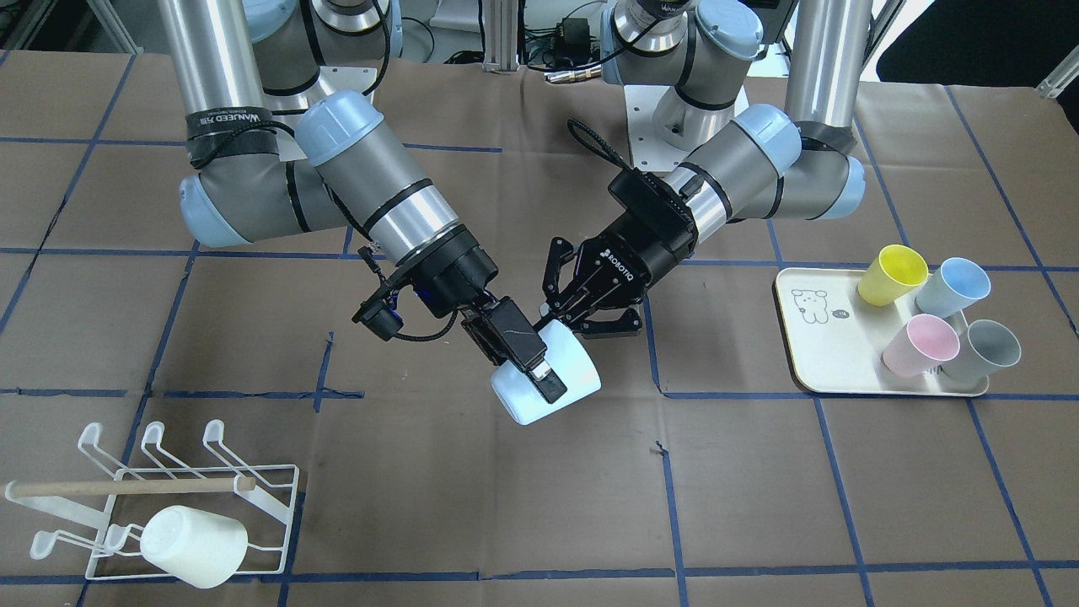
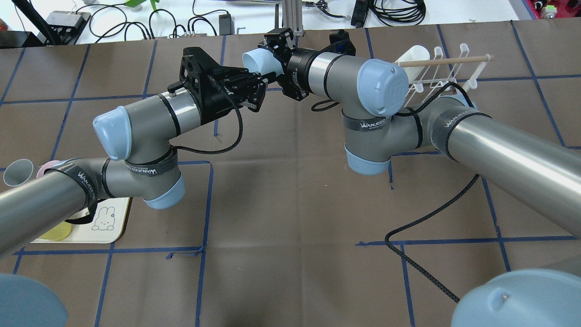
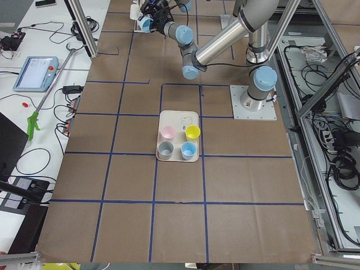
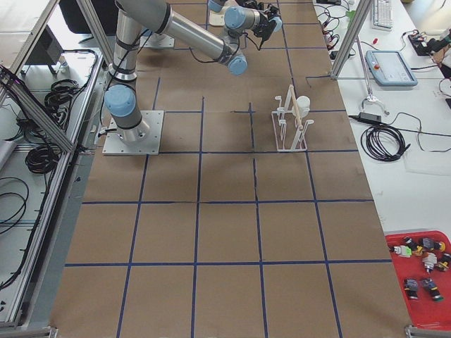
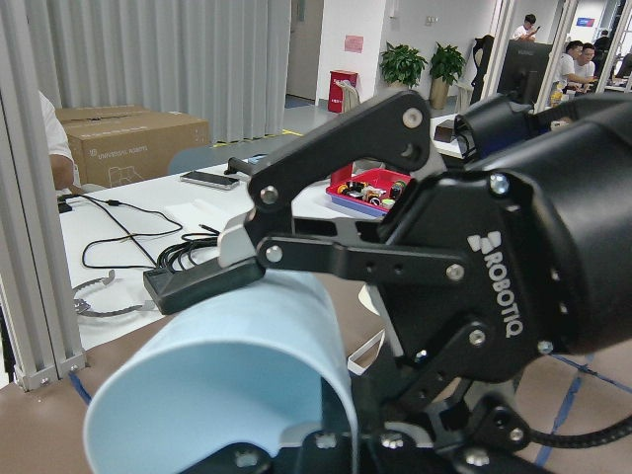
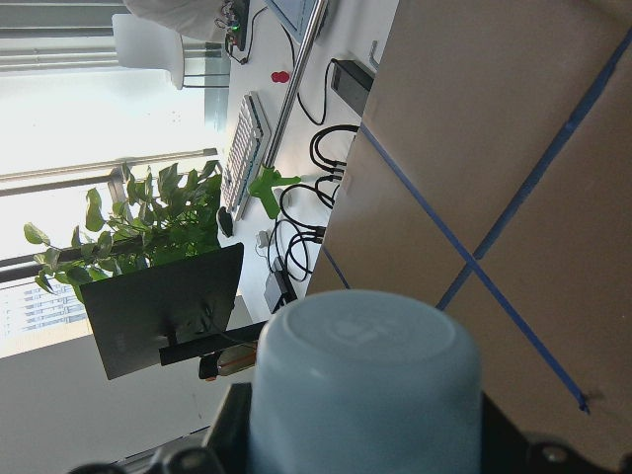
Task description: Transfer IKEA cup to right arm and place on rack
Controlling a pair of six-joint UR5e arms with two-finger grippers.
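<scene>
A pale blue cup [image 1: 573, 371] hangs in mid-air over the middle of the table. My right gripper [image 1: 539, 384], boxy with flat black fingers, is shut on it; one finger lies across the cup's top side and the other is hidden beneath. My left ROBOTIQ gripper [image 1: 566, 322] has its fingers closed on the end of the cup nearest the robot. In the left wrist view the upper pad [image 5: 237, 242] presses on the cup [image 5: 227, 385]. The right wrist view shows the cup's base [image 6: 360, 385]. The white wire rack [image 1: 270, 506] with its wooden dowel stands on my right side.
A white cup [image 1: 194, 546] hangs on the rack's front prongs. A cream tray [image 1: 809, 354] on my left side holds a yellow [image 1: 892, 274], a blue [image 1: 952, 287], a pink [image 1: 920, 344] and a grey cup [image 1: 982, 350]. Blue tape lines cross the brown table cover.
</scene>
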